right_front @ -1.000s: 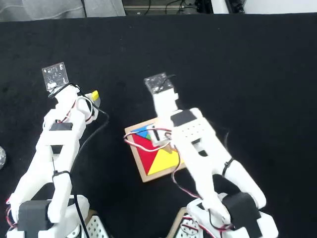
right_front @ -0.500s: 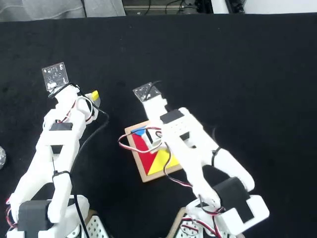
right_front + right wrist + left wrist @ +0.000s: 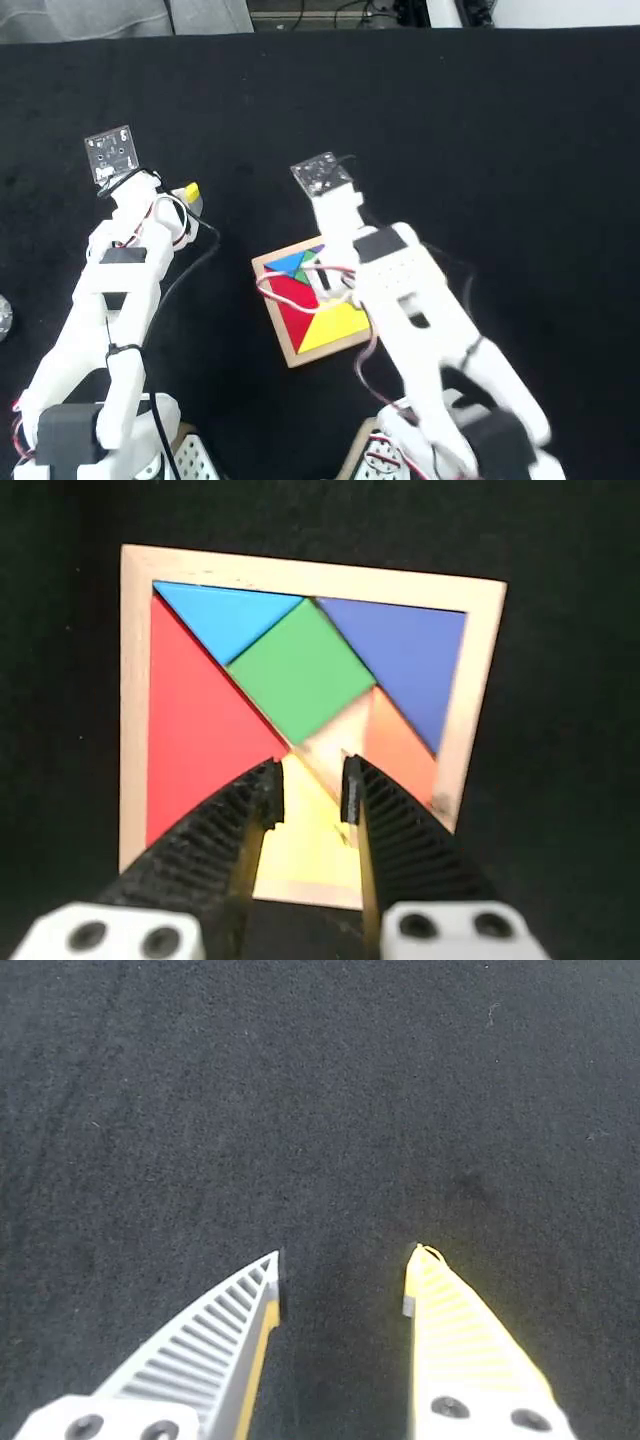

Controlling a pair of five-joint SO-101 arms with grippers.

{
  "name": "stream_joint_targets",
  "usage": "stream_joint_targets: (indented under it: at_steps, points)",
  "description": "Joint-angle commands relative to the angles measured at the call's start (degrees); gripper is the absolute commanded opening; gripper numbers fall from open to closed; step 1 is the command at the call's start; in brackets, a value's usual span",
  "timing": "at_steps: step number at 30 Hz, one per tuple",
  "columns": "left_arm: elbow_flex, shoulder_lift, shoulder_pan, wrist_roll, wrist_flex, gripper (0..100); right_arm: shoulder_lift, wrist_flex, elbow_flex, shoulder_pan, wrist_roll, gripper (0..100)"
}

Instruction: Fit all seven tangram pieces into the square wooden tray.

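Note:
The square wooden tray [image 3: 300,572] holds a red triangle [image 3: 195,730], a light blue triangle [image 3: 225,615], a green square [image 3: 300,670], a dark blue triangle [image 3: 405,655], an orange parallelogram [image 3: 400,750], a pale triangle [image 3: 330,742] and a yellow triangle [image 3: 305,845]. My right gripper [image 3: 307,785] hangs open above the yellow and pale pieces, holding nothing. In the high view the right arm [image 3: 390,265] covers the right part of the tray [image 3: 290,352]. My left gripper [image 3: 346,1260] stands open over bare black cloth, well left of the tray; its yellow finger [image 3: 190,192] shows from above.
Black cloth covers the whole table. Square marker tags sit on top of both wrists [image 3: 110,152] [image 3: 322,172]. Loose cables hang from the right arm across the tray. A small round object [image 3: 3,318] lies at the far left edge.
The right arm swung left over the tray half a second ago and has swung back right, uncovering the blue and green pieces. The left arm has not moved.

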Motion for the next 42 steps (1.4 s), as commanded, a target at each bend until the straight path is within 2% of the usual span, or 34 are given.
stream_joint_targets:
  at_steps: [1, 6, 13, 20, 26, 30, 37, 42]
  points:
    - [-2.0, -0.3, 0.7, -0.4, -0.2, 21, -8.2, 2.0, 2.9, 1.1, 4.3, 10.6]
    - [-2.0, -0.3, 0.7, -0.4, -0.2, 21, -6.5, 3.7, 3.7, 2.5, 5.5, 10.6]
    - [-2.0, -0.3, 0.7, -0.4, -0.2, 21, 7.4, 8.2, -3.6, 3.6, 7.8, 10.6]
    - [-2.0, -0.3, 0.7, -0.4, -0.2, 21, 15.5, 6.2, -6.4, 3.3, 8.3, 10.6]
    - [-2.0, -0.3, 1.5, -0.5, -0.2, 21, 15.8, 4.4, -6.4, -1.7, 7.4, 10.6]
    - [-2.0, -0.3, 1.5, -0.5, -0.2, 21, 15.8, 2.4, -6.5, -3.9, 3.1, 10.6]
    - [-2.0, -0.3, 1.5, -0.5, -0.2, 21, 14.5, 2.5, -6.8, -3.6, 2.5, 10.6]
    - [-2.0, -0.3, 1.5, -0.5, -0.2, 21, 5.7, 3.4, -4.7, -0.5, 2.5, 10.6]
